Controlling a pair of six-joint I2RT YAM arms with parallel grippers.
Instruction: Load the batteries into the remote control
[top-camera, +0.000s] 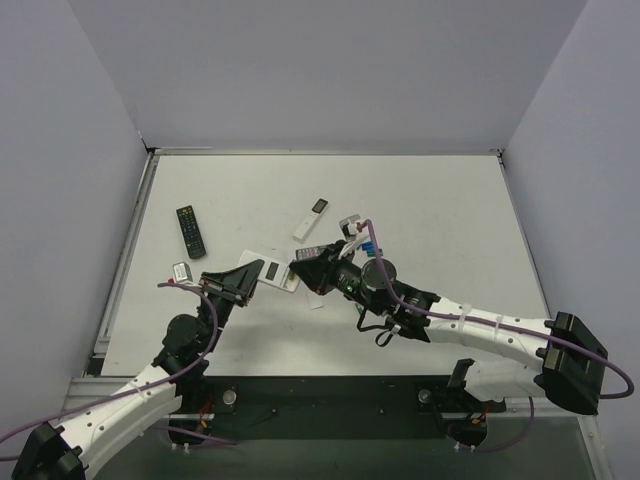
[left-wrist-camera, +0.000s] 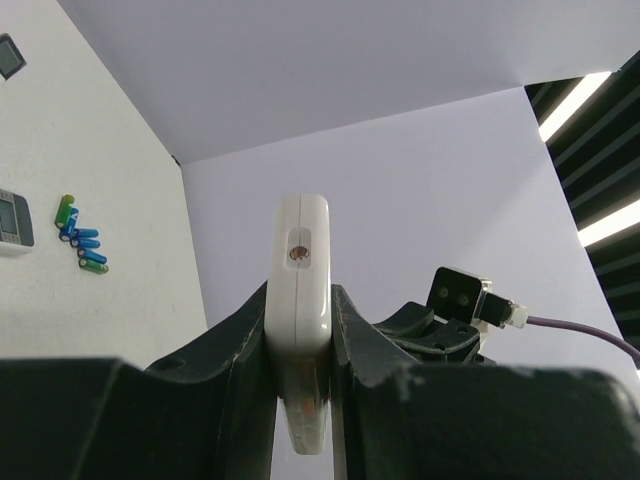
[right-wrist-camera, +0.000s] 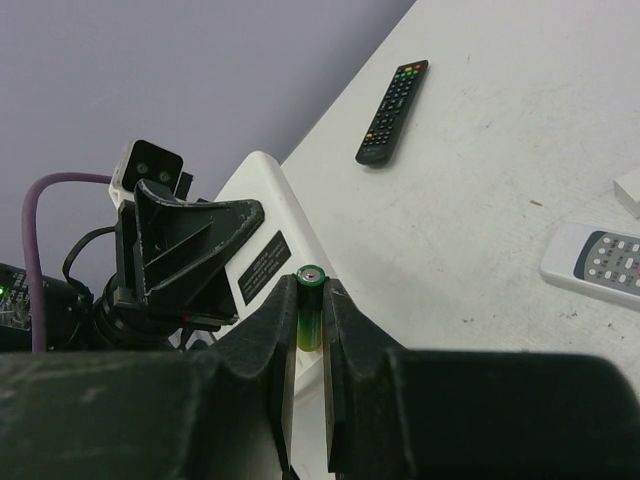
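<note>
The remote control (left-wrist-camera: 300, 235) is held edge-on off the table, and my left gripper (left-wrist-camera: 300, 300) is shut on its two sides. Its plain white back with a black label (right-wrist-camera: 262, 268) faces my right gripper. In the top view the remote control (top-camera: 282, 279) sits between the two grippers near the table's middle. My right gripper (right-wrist-camera: 311, 292) is shut on one green battery (right-wrist-camera: 311, 300), held upright right against the remote's back. My right gripper (top-camera: 299, 265) meets my left gripper (top-camera: 252, 274) there. Several loose green and blue batteries (left-wrist-camera: 82, 248) lie on the table behind my right arm (top-camera: 366, 246).
A long black remote (top-camera: 191, 230) lies at the left. A white remote with a grey screen (top-camera: 311, 218) lies behind the grippers. A small white remote with buttons (right-wrist-camera: 600, 262) lies near my right gripper. Walls close in three sides of the table.
</note>
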